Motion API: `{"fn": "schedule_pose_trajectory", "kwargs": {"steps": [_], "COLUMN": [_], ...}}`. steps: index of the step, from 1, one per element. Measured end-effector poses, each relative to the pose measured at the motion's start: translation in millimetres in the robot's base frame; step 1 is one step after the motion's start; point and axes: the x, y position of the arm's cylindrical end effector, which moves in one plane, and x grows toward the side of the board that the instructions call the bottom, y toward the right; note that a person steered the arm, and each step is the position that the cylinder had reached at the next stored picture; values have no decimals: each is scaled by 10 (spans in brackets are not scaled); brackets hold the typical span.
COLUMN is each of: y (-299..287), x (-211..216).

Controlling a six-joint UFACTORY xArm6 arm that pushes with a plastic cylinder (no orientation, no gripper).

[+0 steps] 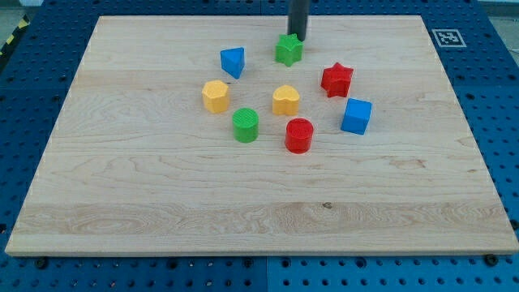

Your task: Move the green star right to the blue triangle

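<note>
Tip sitting just behind green star at its top-right, probably touching, bare rod gripping nothing, star lying right of blue triangle but apart, needing a leftward nudge to close in.

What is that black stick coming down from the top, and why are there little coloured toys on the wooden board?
The stick is the end of a robot arm. It has no hand, so nothing is held; my tip just slides along the wooden board and pushes blocks. There is one picture, looking down at the board from in front. My tip sits just behind the green star. The blue triangle lies to the star's left in the view. Other blocks lie nearer the view's bottom.
</note>
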Motion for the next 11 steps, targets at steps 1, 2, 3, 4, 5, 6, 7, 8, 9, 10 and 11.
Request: {"fn": "schedule_pose_trajectory", "kwargs": {"steps": [1, 2, 3, 4, 5, 6, 7, 8, 9, 10, 11], "y": [96, -17, -159, -219, -227, -308, -484, -541, -541, -541, -541], "x": [3, 101, 216, 258, 231, 77, 11, 20, 117, 273, 376]}}
